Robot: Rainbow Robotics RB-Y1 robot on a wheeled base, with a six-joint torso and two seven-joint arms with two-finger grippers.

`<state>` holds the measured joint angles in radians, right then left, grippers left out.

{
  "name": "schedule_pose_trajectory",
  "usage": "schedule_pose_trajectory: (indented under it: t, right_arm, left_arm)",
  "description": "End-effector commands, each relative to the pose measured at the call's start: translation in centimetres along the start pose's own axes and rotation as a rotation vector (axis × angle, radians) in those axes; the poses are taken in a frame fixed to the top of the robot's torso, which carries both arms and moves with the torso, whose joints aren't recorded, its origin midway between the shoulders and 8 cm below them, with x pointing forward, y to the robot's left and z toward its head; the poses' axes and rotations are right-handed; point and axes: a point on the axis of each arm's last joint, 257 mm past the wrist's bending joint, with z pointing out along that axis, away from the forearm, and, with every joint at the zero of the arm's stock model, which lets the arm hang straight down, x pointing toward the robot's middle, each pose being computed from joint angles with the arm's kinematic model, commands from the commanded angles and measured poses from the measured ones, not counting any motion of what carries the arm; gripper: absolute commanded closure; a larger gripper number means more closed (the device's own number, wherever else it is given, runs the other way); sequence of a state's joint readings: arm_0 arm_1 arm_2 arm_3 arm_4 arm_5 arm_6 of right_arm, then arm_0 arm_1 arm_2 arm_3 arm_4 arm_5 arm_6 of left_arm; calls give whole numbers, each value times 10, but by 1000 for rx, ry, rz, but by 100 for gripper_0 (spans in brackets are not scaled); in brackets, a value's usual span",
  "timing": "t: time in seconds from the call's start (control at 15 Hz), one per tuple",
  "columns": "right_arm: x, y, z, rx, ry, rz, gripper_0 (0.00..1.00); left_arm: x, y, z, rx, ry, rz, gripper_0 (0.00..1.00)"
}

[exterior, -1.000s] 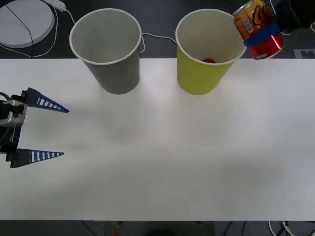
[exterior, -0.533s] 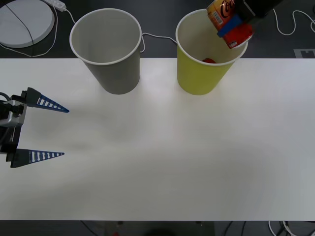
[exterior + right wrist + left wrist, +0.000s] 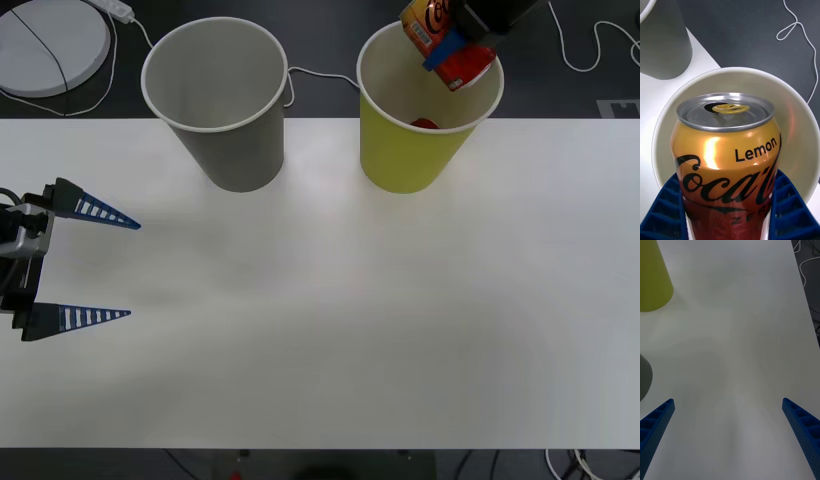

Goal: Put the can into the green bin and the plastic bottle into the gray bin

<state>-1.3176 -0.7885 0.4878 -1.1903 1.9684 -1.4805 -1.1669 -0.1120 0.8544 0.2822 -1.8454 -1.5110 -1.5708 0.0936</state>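
The orange-red can (image 3: 432,28) hangs tilted over the mouth of the green bin (image 3: 408,155), held by my right gripper (image 3: 452,47), which is opening to release it. In the right wrist view the can (image 3: 728,150), its gold pull-tab top facing the camera, sits between the blue fingers (image 3: 790,210) above the green bin's pale rim (image 3: 790,93). A small red thing (image 3: 425,124) lies inside that bin. The gray bin (image 3: 230,130) stands to its left. My left gripper (image 3: 133,270) rests open at the table's left edge. The plastic bottle is out of view.
A white round disc (image 3: 50,40) and cables (image 3: 600,50) lie on the dark surface behind the white table (image 3: 350,330). The left wrist view has bare tabletop between its fingers (image 3: 655,423), with the green bin (image 3: 653,277) and the gray bin (image 3: 644,378) to one side.
My right gripper has carried the can leftward from outside the green bin's right rim to above its opening. The left arm has stayed still.
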Motion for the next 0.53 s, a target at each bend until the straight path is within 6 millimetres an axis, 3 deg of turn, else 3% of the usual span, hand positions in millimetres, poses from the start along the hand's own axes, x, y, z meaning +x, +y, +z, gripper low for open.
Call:
schedule_pose_trajectory:
  t: [0.07,0.53]
  right_arm:
    - [2,0,-3,-9,-1,-26,0]
    - [34,4,-53,-99,-62,-34,0]
  left_arm:
    - [0,0,0,0,0,0,0]
    - [0,0,0,0,0,0,0]
